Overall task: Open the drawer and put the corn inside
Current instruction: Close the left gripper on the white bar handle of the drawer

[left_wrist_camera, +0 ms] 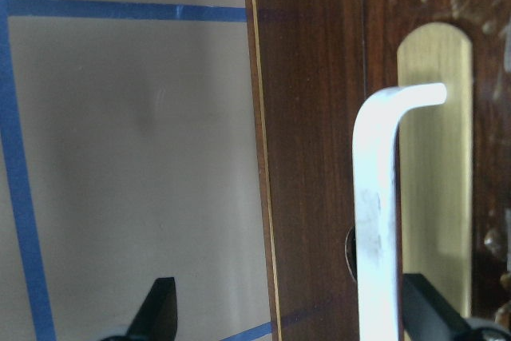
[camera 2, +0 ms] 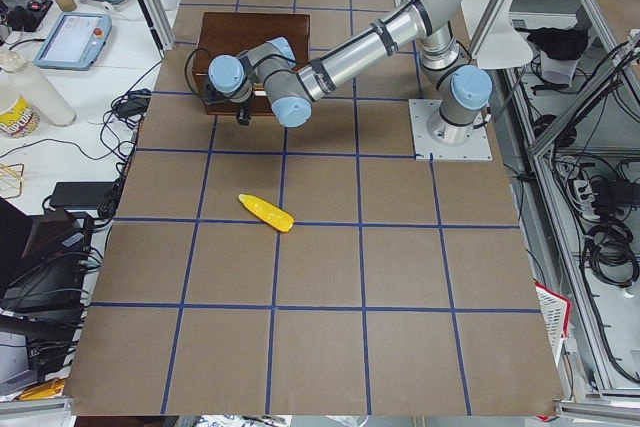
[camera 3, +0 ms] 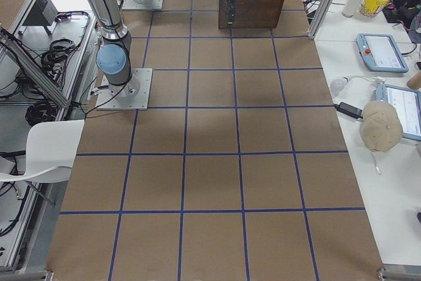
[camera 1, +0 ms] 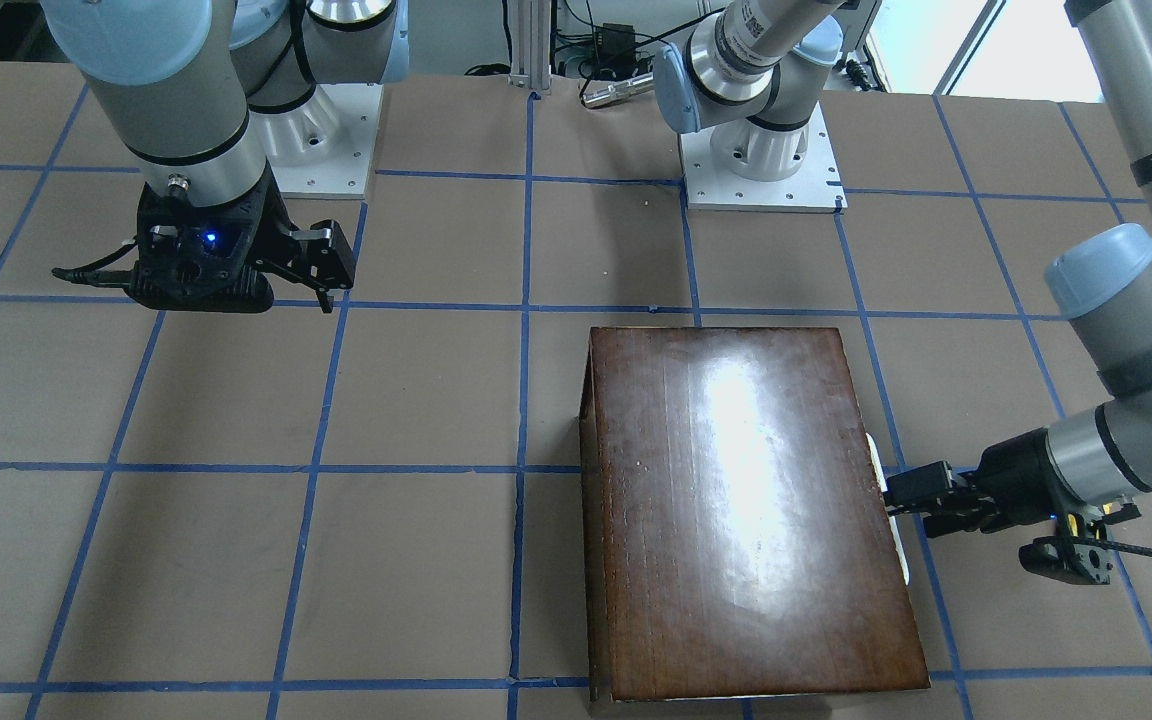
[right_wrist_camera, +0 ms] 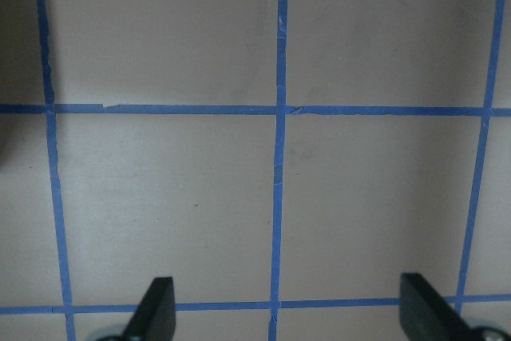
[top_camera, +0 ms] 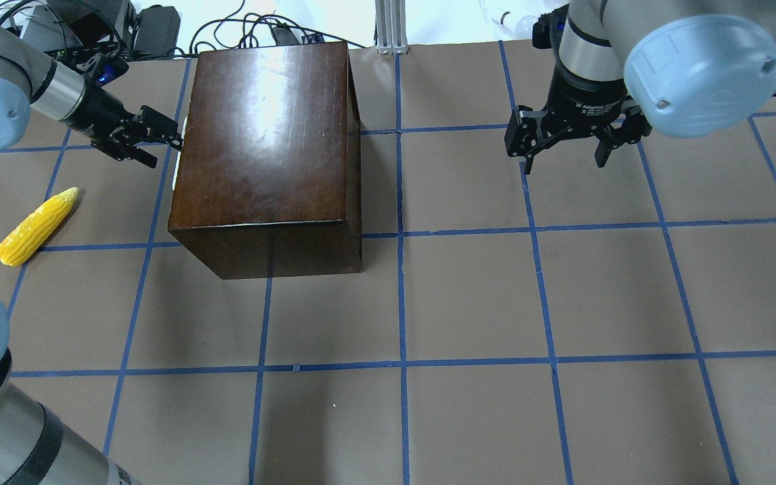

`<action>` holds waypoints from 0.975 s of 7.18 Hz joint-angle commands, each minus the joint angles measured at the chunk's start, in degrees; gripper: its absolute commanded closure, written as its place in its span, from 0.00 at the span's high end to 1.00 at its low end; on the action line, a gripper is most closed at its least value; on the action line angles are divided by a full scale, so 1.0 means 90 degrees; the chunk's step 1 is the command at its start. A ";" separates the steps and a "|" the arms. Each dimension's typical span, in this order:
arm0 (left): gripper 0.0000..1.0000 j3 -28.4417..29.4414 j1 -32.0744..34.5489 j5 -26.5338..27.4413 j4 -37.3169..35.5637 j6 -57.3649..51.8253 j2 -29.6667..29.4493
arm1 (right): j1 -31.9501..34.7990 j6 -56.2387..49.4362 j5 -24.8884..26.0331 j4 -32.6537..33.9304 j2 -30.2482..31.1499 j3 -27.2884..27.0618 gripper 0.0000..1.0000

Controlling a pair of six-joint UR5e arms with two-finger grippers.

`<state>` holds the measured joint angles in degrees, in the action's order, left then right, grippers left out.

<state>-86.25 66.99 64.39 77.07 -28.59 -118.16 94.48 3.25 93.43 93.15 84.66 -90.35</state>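
Left gripper (top_camera: 163,149) spread, straddling the whitish bar handle (left_wrist_camera: 374,221) on the worn dark-brown drawer front (left_wrist_camera: 319,117). Handle axis sits square to the closing direction, close to one finger. Drawer looks shut. Bright yellow corn cob (top_camera: 36,225) lies on the table on the left arm's side, well apart. Right gripper (top_camera: 563,160) spread, idle.

The left gripper (top_camera: 164,149) reached down at a slant at the far left, fingers spread apart. The right gripper (top_camera: 563,160) pointed straight down at the far right, also spread.
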 commanded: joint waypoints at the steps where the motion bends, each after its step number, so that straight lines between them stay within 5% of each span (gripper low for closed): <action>1: 1.00 -0.0162 -0.0012 0.0004 -0.0019 -0.0007 -0.0005 | 0.0000 0.0000 0.0000 0.0001 0.0007 0.0000 1.00; 7: 1.00 -0.0095 -0.0051 0.0082 -0.0009 -0.0271 0.0004 | 0.0000 0.0000 0.0000 0.0001 -0.0002 0.0000 1.00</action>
<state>-87.23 66.63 65.08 76.99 -30.65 -118.16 94.48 3.25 93.42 93.12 84.64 -90.35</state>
